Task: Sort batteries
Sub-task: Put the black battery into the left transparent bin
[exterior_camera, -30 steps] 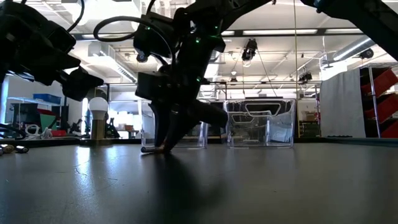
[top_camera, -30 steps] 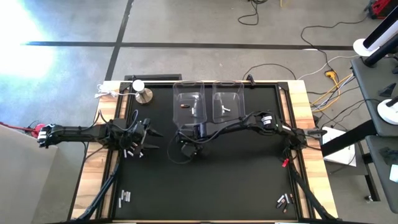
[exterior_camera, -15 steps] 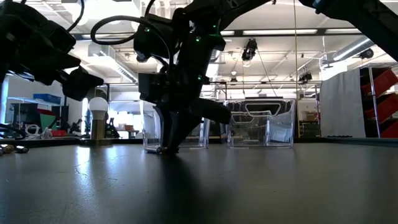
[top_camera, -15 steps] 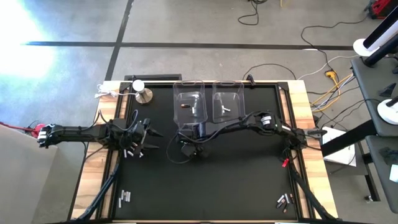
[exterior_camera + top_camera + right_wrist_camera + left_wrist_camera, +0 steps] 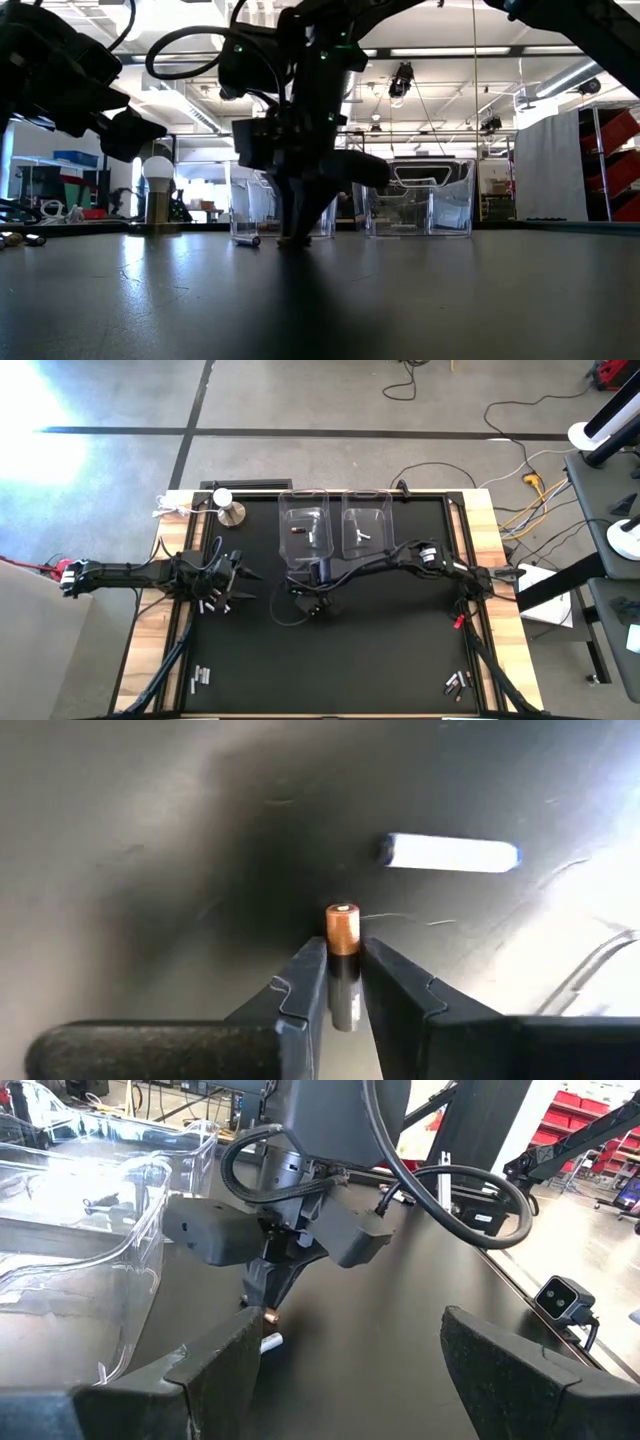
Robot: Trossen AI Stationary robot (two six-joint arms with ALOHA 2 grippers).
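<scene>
My right gripper (image 5: 343,960) is at the table's middle, just in front of the left clear bin (image 5: 303,530), and is shut on a dark battery with a copper-coloured end (image 5: 342,932). A white battery (image 5: 450,853) lies flat on the black tabletop close beside it, also visible in the low view (image 5: 247,240). My left gripper (image 5: 235,575) waits open at the table's left, level, with nothing between its fingers. The right clear bin (image 5: 365,525) stands beside the left one; each holds a cell or two. My right gripper pinches the dark battery's body (image 5: 343,988) between its two fingers, which come steeply from above. The battery lies across the fingers, and its copper end (image 5: 270,1317) sticks out to the side of the fingertips. I cannot tell whether that end touches the table.
Several loose batteries (image 5: 213,603) lie by my left gripper, others near the front left (image 5: 200,678) and front right (image 5: 458,682) corners. A round silver knob-like object (image 5: 230,510) stands at the far left. The right arm's cables (image 5: 285,615) loop over the table's middle.
My right gripper has tipped from a slant to nearly straight down and has shifted slightly toward the table's right, away from the white battery, which stays lying on the table.
</scene>
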